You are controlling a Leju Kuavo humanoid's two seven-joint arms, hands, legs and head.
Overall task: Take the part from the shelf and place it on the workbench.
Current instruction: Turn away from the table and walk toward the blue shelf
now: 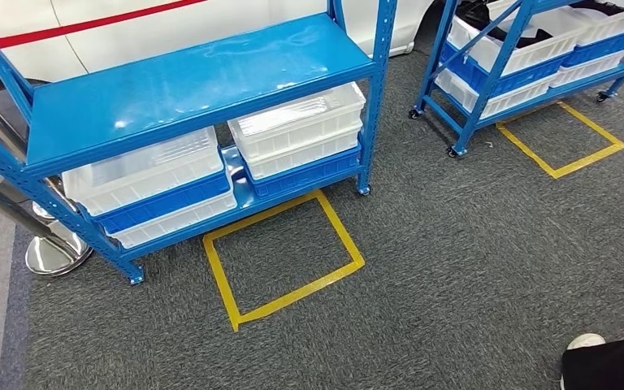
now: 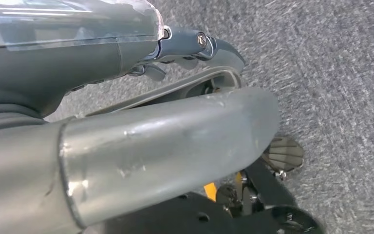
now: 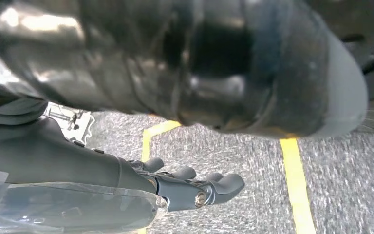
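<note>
The grey carpeted floor (image 1: 471,268) carries a blue steel shelf rack (image 1: 187,81) whose bare top board gleams, and a second blue wheeled rack (image 1: 487,89) stands well apart toward the far right. On the near rack's lower shelf sit stacked white and blue plastic bins (image 1: 301,138), two piles side by side; the part itself cannot be made out, presumably lying inside one of them. A yellow tape square (image 1: 280,260) marks the floor just before the rack's front edge. A person's dark trouser leg and white shoe (image 1: 609,361) stand near. The left hand (image 2: 195,46) and right hand (image 3: 195,187) hang with fingers loosely extended, holding nothing. The risks I judge: stopping outside the square leaves the bins beyond reach, and the low upper board could catch an arm.
</note>
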